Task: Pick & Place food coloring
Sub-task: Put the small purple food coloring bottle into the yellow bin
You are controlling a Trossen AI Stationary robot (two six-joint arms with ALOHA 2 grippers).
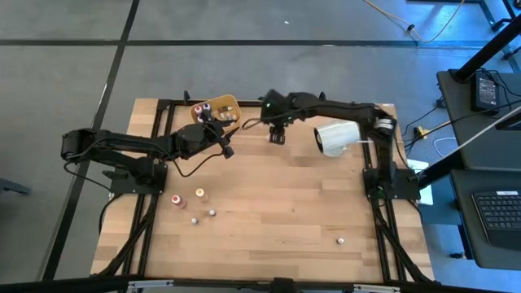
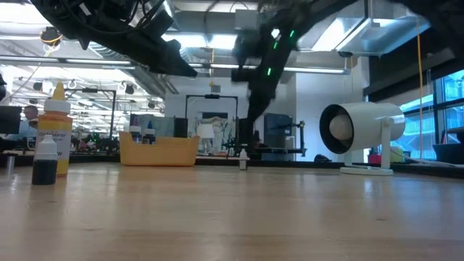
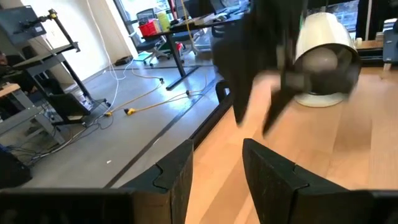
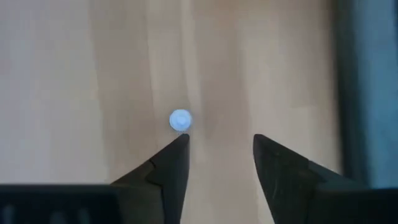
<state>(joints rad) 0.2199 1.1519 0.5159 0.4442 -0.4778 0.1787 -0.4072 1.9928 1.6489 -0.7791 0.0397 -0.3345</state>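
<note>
From above, we saw the right gripper point(image 1: 278, 137) poised beside the yellow tray point(image 1: 230, 102), the left gripper point(image 1: 225, 148) nearby, food coloring bottles point(image 1: 199, 195) scattered on the table point(image 1: 285, 203). At table height, a small bottle point(image 2: 243, 161) stood beneath the right arm. The left wrist view showed empty, parted fingers point(image 3: 177, 177). The right wrist view showed fingers point(image 4: 171, 165) released, a pale cap point(image 4: 180, 120) just beyond them.

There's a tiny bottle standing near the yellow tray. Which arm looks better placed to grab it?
Probably the right. The right gripper hangs straight above the small bottle, fingers apart, looking down on its cap. The left gripper is beside the yellow tray, pointing elsewhere.
</note>
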